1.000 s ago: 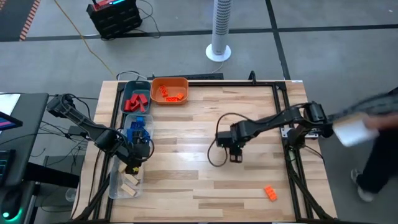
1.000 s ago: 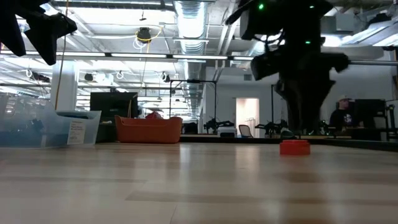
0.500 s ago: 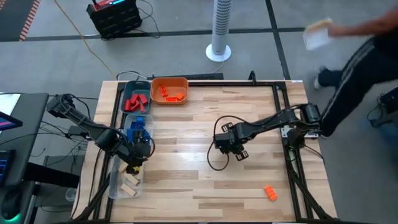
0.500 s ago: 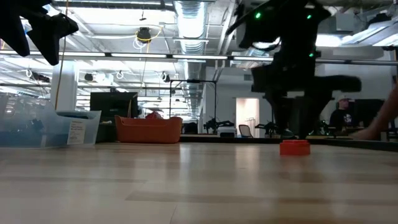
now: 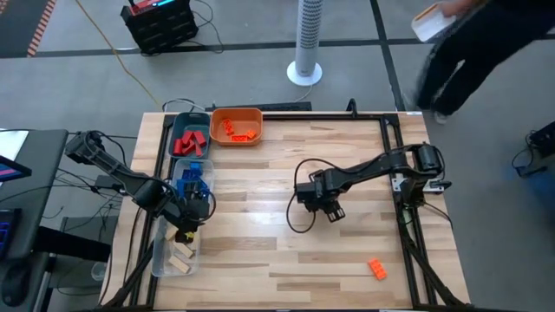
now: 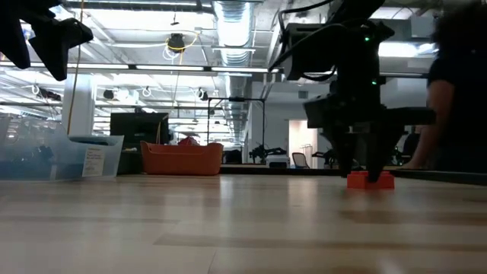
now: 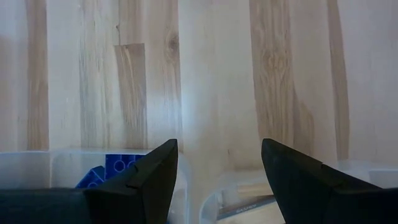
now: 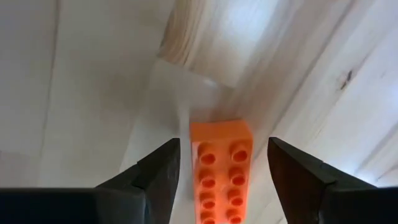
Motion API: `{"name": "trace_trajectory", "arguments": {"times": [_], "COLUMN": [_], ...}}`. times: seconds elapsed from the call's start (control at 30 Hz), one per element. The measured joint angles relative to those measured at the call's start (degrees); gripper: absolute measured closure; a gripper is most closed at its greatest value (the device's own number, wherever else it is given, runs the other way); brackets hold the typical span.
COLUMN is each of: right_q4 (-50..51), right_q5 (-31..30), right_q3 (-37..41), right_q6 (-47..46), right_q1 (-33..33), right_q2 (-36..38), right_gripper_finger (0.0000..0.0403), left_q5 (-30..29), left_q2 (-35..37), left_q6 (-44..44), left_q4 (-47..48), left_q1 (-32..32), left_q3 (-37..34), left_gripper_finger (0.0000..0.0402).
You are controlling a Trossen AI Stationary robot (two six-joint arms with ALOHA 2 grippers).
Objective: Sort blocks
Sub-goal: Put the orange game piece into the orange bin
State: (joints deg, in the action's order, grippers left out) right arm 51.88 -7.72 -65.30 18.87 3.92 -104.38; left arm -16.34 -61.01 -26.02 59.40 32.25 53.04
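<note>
Blocks are the matter here: small orange plastic studded brick (image 8: 221,171) lies flat on the pale wooden table (image 5: 286,165), seen in the right wrist view between the right gripper's (image 5: 324,208) two dark fingers (image 8: 152,177), which stand spread on either side of it with a gap to each, so it is not pinched; from the low view an orange brick (image 6: 370,180) sits on the tabletop just under the dark gripper; another orange brick (image 5: 376,269) lies alone near the table's front right corner, well apart from both arms.

Along the left edge stand the trays: a teal tray (image 5: 179,125) holding red bricks (image 5: 190,141); just beside it an orange tray (image 5: 217,114) with orange bricks (image 5: 236,130); below the teal one a clear plastic bin (image 5: 178,171) with blue bricks (image 5: 196,173); then another clear bin (image 5: 159,256) with pale tan wooden pieces (image 5: 181,255).

Left gripper (image 5: 192,218) hangs over the clear bins at the left edge; its fingers (image 7: 143,177) stand apart with nothing between them, blue bricks visible below.

At the top right, beyond the table, a person in dark clothing (image 5: 486,43) carries something pale.
</note>
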Motion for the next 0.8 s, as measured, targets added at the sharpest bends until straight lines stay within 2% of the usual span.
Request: {"name": "trace_trajectory", "arguments": {"times": [0.13,0.4,0.63,0.73,0.8], "right_q4": [-0.3,-1.9,-2.2,-8.1,-16.3], "right_q5": [0.1,0.2,-0.1,-0.1,-0.1], "right_q3": [0.7,4.0,-1.1,-3.8,-4.2], "right_q6": [1.0,0.2,-6.5,-9.2,-10.6], "right_q1": [0.0,0.9,2.1,2.5,2.5], "right_q2": [0.0,0.3,1.1,2.1,3.0], "right_gripper_finger": [0.0181,0.0256,0.0309,0.0313,0.0313], "left_q5": [0.0,0.0,-0.2,-2.9,-5.9], "left_q2": [0.0,0.0,0.0,0.0,0.0], "left_q6": [-0.1,-0.5,1.6,3.1,4.4], "left_q4": [0.0,0.1,0.0,-1.1,-3.7], "left_q1": [0.0,0.0,0.0,0.0,0.0], "left_q3": [0.0,0.0,0.0,-0.1,-1.2], "left_gripper_finger": [0.0175,0.0175,0.0175,0.0175,0.0175]}}
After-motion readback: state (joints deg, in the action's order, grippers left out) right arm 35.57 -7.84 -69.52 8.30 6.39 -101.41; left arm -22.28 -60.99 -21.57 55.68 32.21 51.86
